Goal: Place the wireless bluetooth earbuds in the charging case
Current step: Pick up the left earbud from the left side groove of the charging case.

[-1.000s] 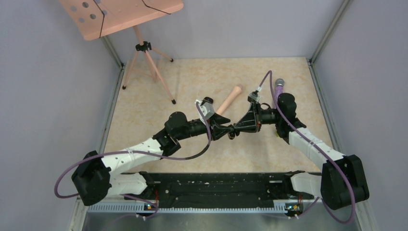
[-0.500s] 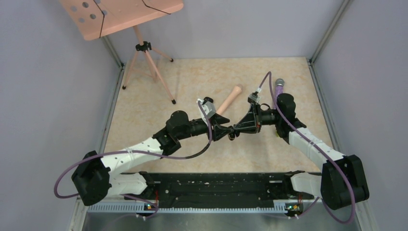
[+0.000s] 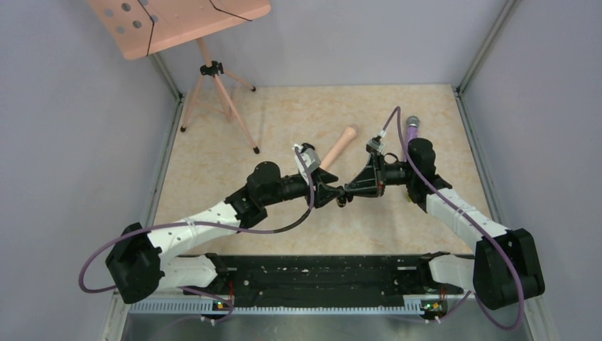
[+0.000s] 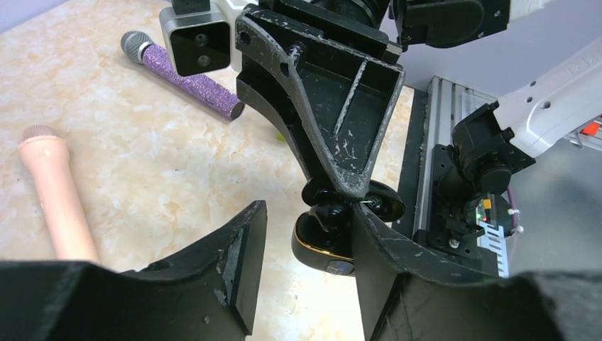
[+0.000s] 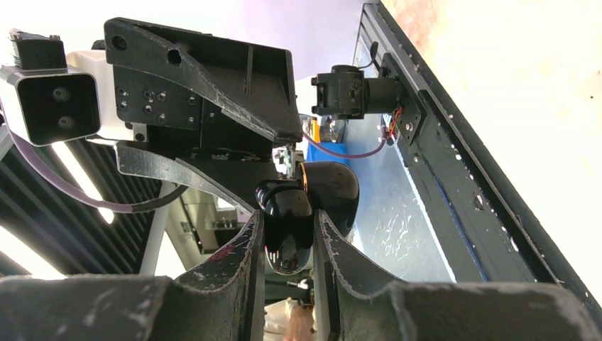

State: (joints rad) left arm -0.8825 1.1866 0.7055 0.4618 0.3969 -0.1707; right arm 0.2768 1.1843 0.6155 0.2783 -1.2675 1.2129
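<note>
Facing tip to tip over the middle of the tabletop [image 3: 213,156], our right gripper [image 5: 287,217] clamps the case [image 4: 321,245]; our left gripper [image 4: 305,220] stands open, seemingly empty, case just ahead beside one finger.

Pink microphone [image 3: 339,147] lay on the marbled beige bench [image 3: 284,114], purple glitter microphone [image 3: 412,128] lay well apart to its right, pink perforated board [image 3: 177,21] sat atop a tripod [image 3: 216,99], back left.
</note>
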